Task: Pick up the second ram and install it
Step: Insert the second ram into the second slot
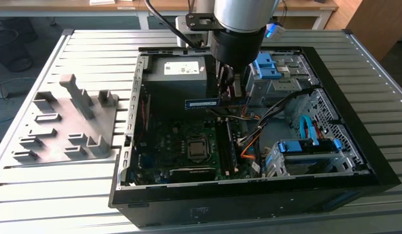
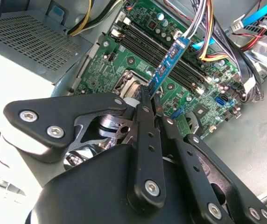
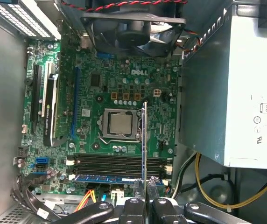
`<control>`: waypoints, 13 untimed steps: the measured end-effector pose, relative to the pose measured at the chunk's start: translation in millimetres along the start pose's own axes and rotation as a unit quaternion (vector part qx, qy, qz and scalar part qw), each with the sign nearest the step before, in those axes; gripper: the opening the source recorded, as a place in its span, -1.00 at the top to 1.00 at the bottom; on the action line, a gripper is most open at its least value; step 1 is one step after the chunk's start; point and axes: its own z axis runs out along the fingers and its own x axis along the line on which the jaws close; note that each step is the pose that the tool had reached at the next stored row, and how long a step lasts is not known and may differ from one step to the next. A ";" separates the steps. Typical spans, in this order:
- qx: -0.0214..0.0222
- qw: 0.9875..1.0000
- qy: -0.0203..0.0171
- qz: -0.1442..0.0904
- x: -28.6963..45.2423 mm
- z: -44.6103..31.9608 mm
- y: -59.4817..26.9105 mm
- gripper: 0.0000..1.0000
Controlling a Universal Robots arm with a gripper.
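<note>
While pinched at one end by the gripper [image 2: 151, 95], the second ram [image 2: 168, 64] is held above the motherboard [image 3: 124, 88]. Its long axis is laid crosswise to the memory slots [image 3: 119, 161] below, one already filled.

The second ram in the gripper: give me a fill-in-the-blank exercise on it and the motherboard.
The gripper is shut on the second ram, a thin ____ circuit board.
It hangs ____ the motherboard, not yet seated.
Another blue stick sits in a memory ____ on that board.
Missing words: blue; above; slot.
</note>
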 end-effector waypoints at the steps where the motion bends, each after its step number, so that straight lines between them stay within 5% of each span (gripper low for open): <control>1: 0.000 1.000 0.000 0.000 0.0 0.0 0.0 0.73; 8: 0.001 0.999 -0.001 0.036 0.0 0.1 -0.1 0.73; 13: 0.002 0.997 -0.002 0.081 0.0 0.3 -0.1 0.73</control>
